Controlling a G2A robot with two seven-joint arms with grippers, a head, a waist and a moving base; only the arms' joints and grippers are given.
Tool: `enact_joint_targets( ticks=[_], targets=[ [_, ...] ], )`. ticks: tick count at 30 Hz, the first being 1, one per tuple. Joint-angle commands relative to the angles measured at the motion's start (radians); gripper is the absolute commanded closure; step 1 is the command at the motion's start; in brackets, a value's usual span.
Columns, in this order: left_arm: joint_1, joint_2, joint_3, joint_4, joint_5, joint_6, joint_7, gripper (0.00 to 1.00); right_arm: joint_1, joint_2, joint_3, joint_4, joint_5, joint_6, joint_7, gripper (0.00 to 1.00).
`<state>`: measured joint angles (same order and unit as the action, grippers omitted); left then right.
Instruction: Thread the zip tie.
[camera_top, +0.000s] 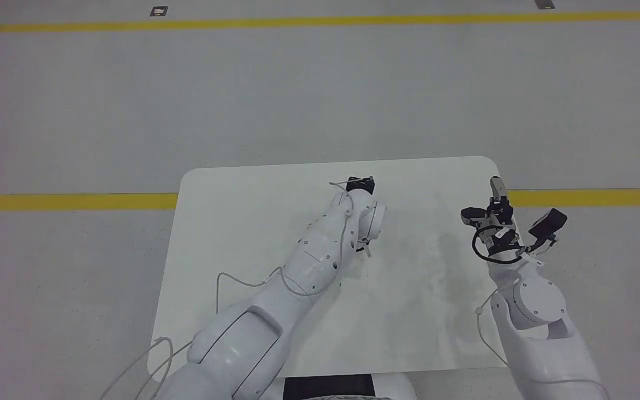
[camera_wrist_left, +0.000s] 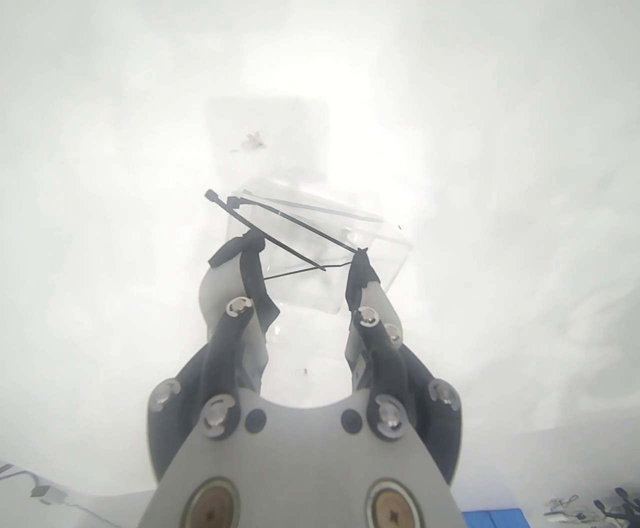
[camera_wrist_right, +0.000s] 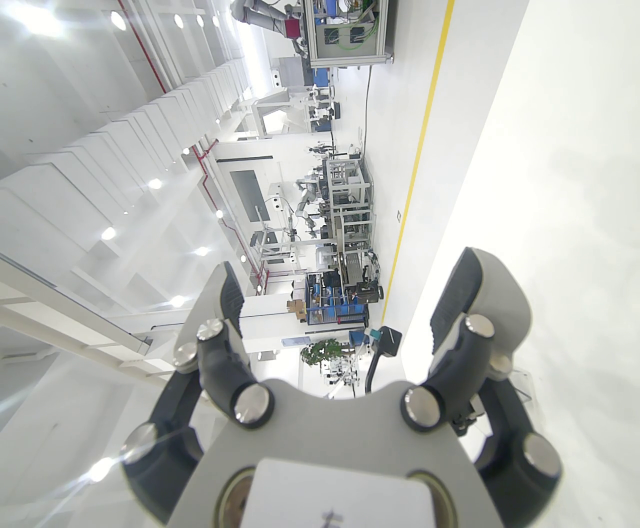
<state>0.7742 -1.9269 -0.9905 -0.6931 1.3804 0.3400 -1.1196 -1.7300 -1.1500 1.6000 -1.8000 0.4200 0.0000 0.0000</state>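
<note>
Left gripper (camera_wrist_left: 302, 252): it is hanging over the far half of the table (camera_top: 240, 230). Its jaws are standing moderately apart and are not clamping anything.
Fingertips (camera_wrist_left: 246, 246): they are wearing black padding. Each tip is sitting right at a black strap, though I cannot tell whether either is actually touching.
Zip tie (camera_wrist_left: 287, 249): it is lying straight across the gap between the tips, with its square head poking out past the left finger. No loop is showing, so it is looking unthreaded.
Other strap (camera_wrist_left: 305, 227): it is running at a slant towards the right fingertip and crossing close to the first one.
Clear box (camera_wrist_left: 385, 250): it is sitting directly beneath the jaws. More thin black straps seem to be resting inside it.
Right gripper (camera_wrist_right: 345, 262): it is waiting at the table's right edge, well apart from the box. Its claw is spread wide, is carrying nothing, and is pointing out towards the hall beyond.
Step in hand: this is looking like the pick-up, with the left arm lining up on one tie over the box. Threading proper is not yet starting.
Next move: the jaws are needing to close on a single strap, not both, and to lift it free of the box. The right claw is then needing to come across, pinch the tail, and aim it at the small head slot.
Risk: the two crossing straps are lying close together, so a double grab is seeming likely.
</note>
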Motion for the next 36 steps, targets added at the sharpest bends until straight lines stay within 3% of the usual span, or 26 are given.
enact_joint_targets(
  ticks=[1,12,22,28,36],
  targets=[
    [-0.002,0.000,0.000,0.007,-0.002,0.000,0.002,0.65,0.000,0.000,0.000,0.000,0.000,0.000,0.000,0.00],
    [-0.031,-0.009,0.005,0.064,-0.024,0.000,0.012,0.66,0.000,0.000,0.000,0.000,0.000,0.000,0.000,0.00],
    [-0.051,-0.015,0.012,0.101,-0.042,0.000,0.023,0.89,0.000,0.000,0.000,0.000,0.000,0.000,0.000,0.00],
    [-0.059,-0.017,0.011,0.114,-0.061,0.000,0.029,0.76,0.000,0.000,0.000,0.000,0.000,0.000,0.000,0.00],
    [-0.073,-0.020,0.012,0.142,-0.109,0.000,0.038,0.74,0.000,0.000,0.000,0.000,0.000,0.000,0.000,0.00]
  ],
)
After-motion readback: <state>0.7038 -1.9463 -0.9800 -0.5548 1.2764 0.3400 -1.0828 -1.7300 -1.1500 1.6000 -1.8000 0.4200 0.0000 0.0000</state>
